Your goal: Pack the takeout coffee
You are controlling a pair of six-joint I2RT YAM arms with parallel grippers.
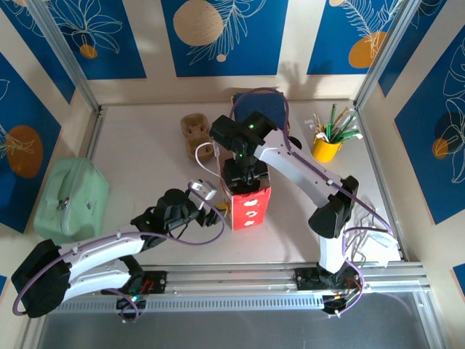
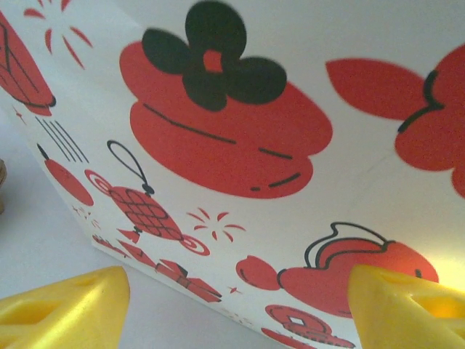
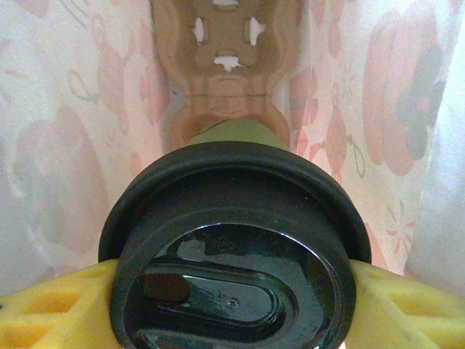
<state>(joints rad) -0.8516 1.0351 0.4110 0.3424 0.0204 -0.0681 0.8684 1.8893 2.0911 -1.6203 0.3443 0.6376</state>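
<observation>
The takeout coffee shows in the right wrist view as a round black lid [image 3: 232, 254] with a little olive cup wall above it. My right gripper [image 3: 232, 294] is shut on it, a yellow finger [image 3: 51, 305] on each side. It hangs inside the red and white paper bag [image 1: 251, 207], over a brown cardboard cup holder [image 3: 225, 73] at the bag's bottom. From above, the right gripper [image 1: 245, 173] dips into the bag's mouth. My left gripper [image 1: 216, 211] is open beside the bag's left side, and the printed wall [image 2: 240, 145] faces its spread fingers [image 2: 65, 305].
A mint green pouch [image 1: 71, 198] lies at the left edge. Brown cardboard holders [image 1: 197, 132] sit behind the bag. A yellow cup of straws and sticks [image 1: 327, 147] stands back right. White paper [image 1: 378, 247] lies near the right arm's base.
</observation>
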